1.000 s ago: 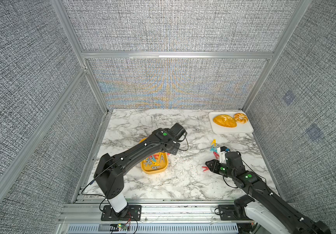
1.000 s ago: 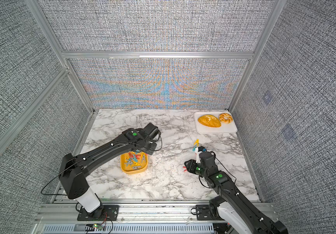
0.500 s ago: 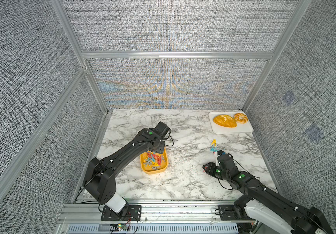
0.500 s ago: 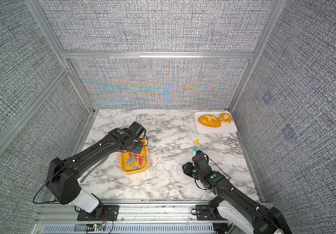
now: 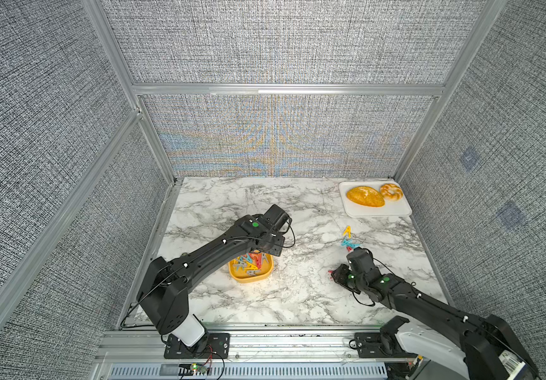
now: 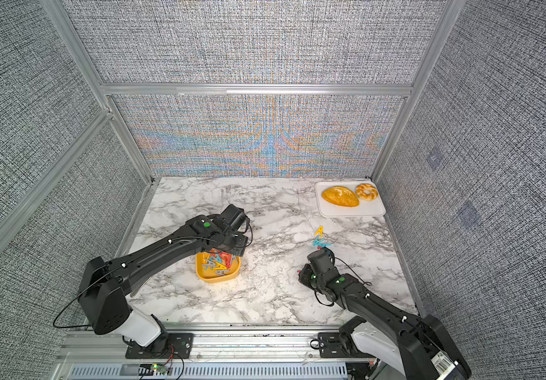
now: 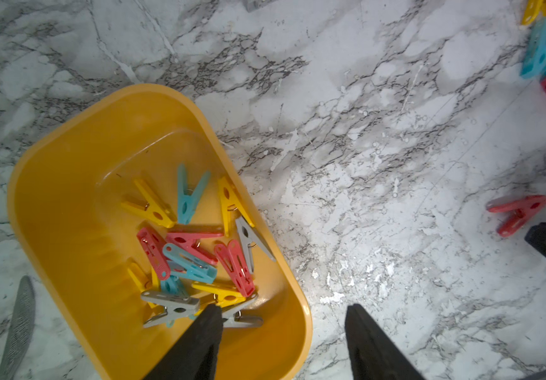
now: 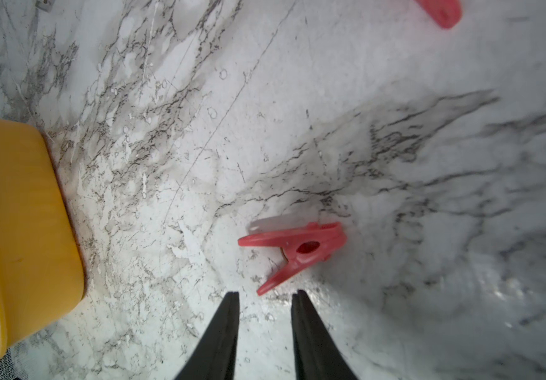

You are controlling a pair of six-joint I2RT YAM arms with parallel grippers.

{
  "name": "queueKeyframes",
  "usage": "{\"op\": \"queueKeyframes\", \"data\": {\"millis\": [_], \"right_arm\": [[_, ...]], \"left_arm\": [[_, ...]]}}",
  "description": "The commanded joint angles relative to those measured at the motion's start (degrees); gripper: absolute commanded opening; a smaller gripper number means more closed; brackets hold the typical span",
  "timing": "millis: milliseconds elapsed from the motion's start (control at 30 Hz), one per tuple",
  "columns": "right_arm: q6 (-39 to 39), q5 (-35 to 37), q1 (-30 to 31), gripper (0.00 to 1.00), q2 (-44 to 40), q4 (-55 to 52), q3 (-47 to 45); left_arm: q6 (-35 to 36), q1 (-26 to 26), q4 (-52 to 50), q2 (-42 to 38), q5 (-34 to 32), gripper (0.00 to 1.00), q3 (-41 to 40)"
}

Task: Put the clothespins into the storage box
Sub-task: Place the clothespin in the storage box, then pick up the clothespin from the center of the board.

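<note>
Right wrist: right claw (image 8: 265, 296) parted, empty, just short of red clothespin (image 8: 294, 246) on tabletop (image 8: 396, 131). Left wrist: left claw (image 7: 283, 311) apart, empty, above storage box (image 7: 67, 184) holding clothespins (image 7: 196, 250).

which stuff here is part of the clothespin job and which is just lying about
Part of the job:
- storage box
- clothespins in the box
- red clothespin on the table
- loose cluster of clothespins

Just lying about:
- white tray
- bread
</note>
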Motion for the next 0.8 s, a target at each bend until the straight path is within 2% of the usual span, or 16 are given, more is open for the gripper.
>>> {"op": "queueKeyframes", "data": {"millis": [0,233,567,767], "right_arm": [[0.4,1.8,0.0,0.36,1.0,-0.2,1.3],[-0.2,2.5,-0.2,0.35,4.0,-0.8,3.0],[-0.6,3.8,-0.2,0.34,2.3,-3.4,2.4],[-1.4,4.1,-0.2,0.34,5.3,-2.4,3.7]], "left_arm": [[-1.0,-1.1,1.2,0.7,-0.1,0.65,0.5],[-1.6,-2.8,2.3,1.7,0.1,0.65,0.1],[-2.4,-3.6,4.4,2.1,0.7,0.65,-1.5],[-2.3,-3.9,4.5,2.8,0.8,0.65,-1.3]]}}
